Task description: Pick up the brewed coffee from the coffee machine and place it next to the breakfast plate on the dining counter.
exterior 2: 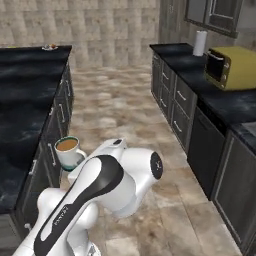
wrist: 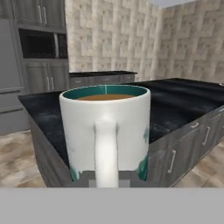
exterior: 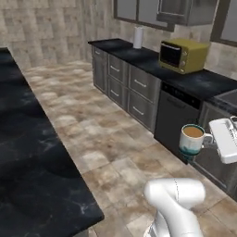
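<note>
kitchen floor (exterior: 106,139), mug (exterior: 191,139) in hand (exterior: 214,138)

a home kitchen is what's being looked at here, rendered rather than real. a wall counter (exterior: 139,54) topped in black stone is seen over grey drawer fronts, with an olive-yellow toaster oven and a paper towel roll (exterior: 138,37) set on it. a dark dishwasher panel (exterior: 175,118) is fitted beneath, upper cabinets (exterior: 152,11) are hung above, and a long marble-topped island (exterior: 32,152) is laid out across the tiled floor (exterior: 106,139).
</note>
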